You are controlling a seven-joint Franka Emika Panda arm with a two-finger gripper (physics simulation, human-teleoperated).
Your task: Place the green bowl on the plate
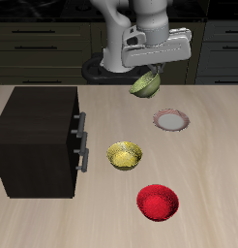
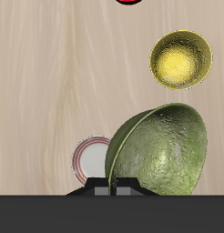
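Observation:
My gripper (image 1: 145,74) is shut on the rim of the green bowl (image 1: 145,84) and holds it tilted in the air, well above the table. In the wrist view the green bowl (image 2: 164,150) hangs on edge from my fingers, its inside facing the camera. The plate (image 1: 171,120), white-grey with a reddish-brown rim, lies flat on the table below the bowl and a little nearer the front edge. In the wrist view the plate (image 2: 89,157) is partly hidden behind the bowl.
A golden-yellow bowl (image 1: 125,155) stands near the table's middle and shows in the wrist view (image 2: 180,60). A glossy red bowl (image 1: 158,202) sits near the front edge. A dark wooden cabinet (image 1: 36,140) with drawer handles stands beside the yellow bowl.

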